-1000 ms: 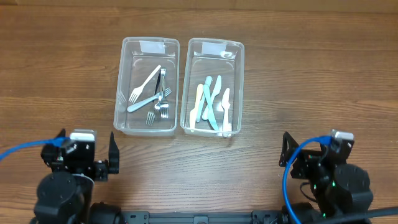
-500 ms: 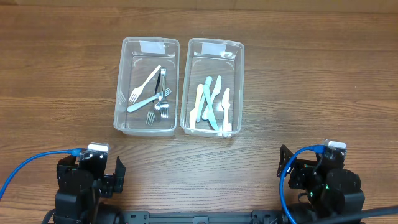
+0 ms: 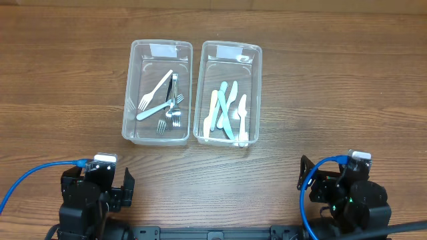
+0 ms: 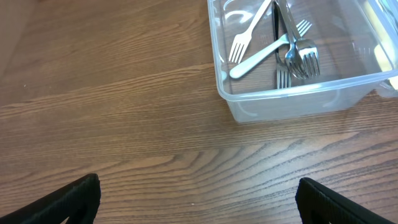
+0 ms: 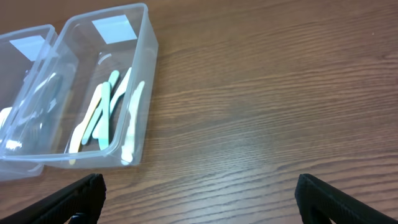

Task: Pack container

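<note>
left bin (image 3: 153,63): clear, forks (image 3: 157,89) jumbled | right bin (image 3: 230,67): pastel knives (image 3: 225,110), apparently plastic | side by side

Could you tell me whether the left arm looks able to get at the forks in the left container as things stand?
Probably yes: the left arm has its jaws open and empty, only bare table lies between them and the open-topped left container, and the forks lie uncovered inside.

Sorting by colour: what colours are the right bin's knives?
Knives: teal, cream and white; clearest overhead.
</note>
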Controlling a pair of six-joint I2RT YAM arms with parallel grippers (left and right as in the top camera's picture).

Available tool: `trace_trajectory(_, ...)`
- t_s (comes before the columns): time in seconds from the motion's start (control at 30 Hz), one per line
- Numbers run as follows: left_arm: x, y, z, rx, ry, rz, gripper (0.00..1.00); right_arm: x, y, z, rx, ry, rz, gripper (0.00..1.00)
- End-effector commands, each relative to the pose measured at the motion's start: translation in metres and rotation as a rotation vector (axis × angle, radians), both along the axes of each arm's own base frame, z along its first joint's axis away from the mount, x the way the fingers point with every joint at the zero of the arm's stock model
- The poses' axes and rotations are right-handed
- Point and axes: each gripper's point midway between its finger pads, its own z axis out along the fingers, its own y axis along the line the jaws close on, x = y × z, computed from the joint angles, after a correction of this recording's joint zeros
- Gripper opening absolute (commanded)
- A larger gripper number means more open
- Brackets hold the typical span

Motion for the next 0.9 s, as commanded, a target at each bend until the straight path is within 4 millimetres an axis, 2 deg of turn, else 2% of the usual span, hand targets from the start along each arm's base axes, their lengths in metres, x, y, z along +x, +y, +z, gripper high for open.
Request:
trace_trajectory(0.0,-0.001,0.000,0.001,0.002,-0.010,-0.002,1.00,-0.006,-0.001,0.001,0.018,-0.018,-0.012,1.00)
trace_trajectory(0.07,-0.001,0.000,0.001,0.003,-0.010,-0.002,1.00,-0.009,-0.001,0.010,0.031,-0.074,-0.006,1.00)
trace_trajectory(0.17,-0.001,0.000,0.001,0.003,-0.010,-0.001,1.00,-0.021,-0.005,0.039,0.048,-0.272,-0.021,1.00)
trace_trajectory(0.27,-0.001,0.000,0.001,0.002,-0.010,-0.002,1.00,-0.023,-0.009,0.049,0.042,-0.341,-0.037,1.00)
trace_trajectory(0.4,-0.001,0.000,0.001,0.002,-0.010,-0.002,1.00,0.000,-0.007,0.070,0.004,-0.490,-0.021,1.00)
trace_trajectory(0.5,-0.001,0.000,0.001,0.003,-0.010,-0.001,1.00,0.027,-0.002,0.080,0.018,-0.635,-0.006,1.00)
trace_trajectory(0.57,-0.001,0.000,0.001,0.003,-0.010,-0.001,1.00,0.043,0.004,0.080,0.016,-0.729,0.025,1.00)
trace_trajectory(0.7,-0.001,0.000,0.001,0.003,-0.010,-0.001,1.00,0.061,0.012,0.062,0.031,-0.841,0.060,1.00)
trace_trajectory(0.8,-0.001,0.000,0.001,0.003,-0.010,-0.001,1.00,0.071,0.015,0.033,0.033,-0.847,0.072,1.00)
trace_trajectory(0.87,-0.001,0.000,0.001,0.002,-0.010,-0.002,1.00,0.076,0.012,0.012,0.014,-0.780,0.059,1.00)
